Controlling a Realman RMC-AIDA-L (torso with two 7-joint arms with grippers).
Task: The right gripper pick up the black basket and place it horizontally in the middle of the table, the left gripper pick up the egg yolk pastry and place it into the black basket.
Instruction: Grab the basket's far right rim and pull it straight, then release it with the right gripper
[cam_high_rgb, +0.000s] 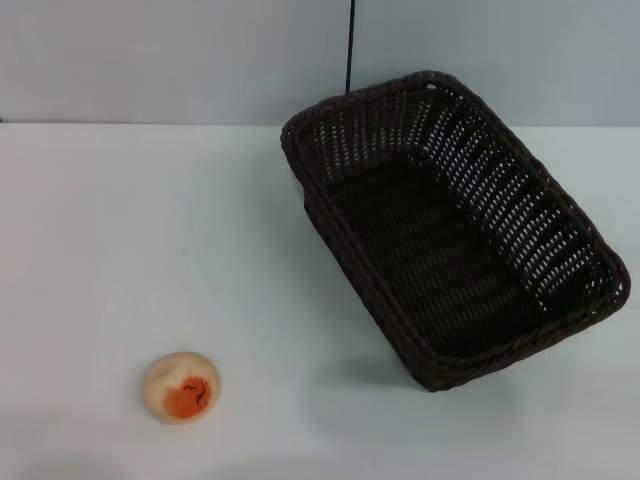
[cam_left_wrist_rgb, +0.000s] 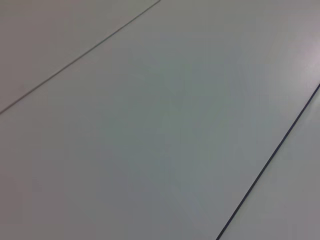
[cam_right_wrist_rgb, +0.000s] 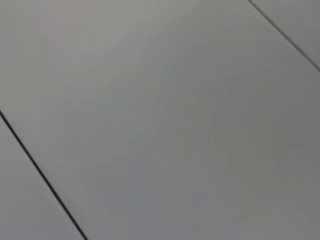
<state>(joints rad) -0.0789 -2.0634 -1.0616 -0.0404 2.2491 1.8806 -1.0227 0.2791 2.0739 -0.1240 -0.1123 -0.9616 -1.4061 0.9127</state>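
The black basket (cam_high_rgb: 455, 235) lies on the right half of the white table (cam_high_rgb: 130, 230) in the head view, turned at a slant with one short end toward the back wall and the other toward the right edge. It is empty. The egg yolk pastry (cam_high_rgb: 181, 386) sits alone near the front left, its orange patch facing up and forward. Neither gripper shows in any view. Both wrist views hold only plain grey panels crossed by thin dark seams.
A pale wall (cam_high_rgb: 170, 60) runs along the table's far edge, with a thin dark vertical line (cam_high_rgb: 351, 45) just behind the basket. Bare tabletop stretches between the pastry and the basket.
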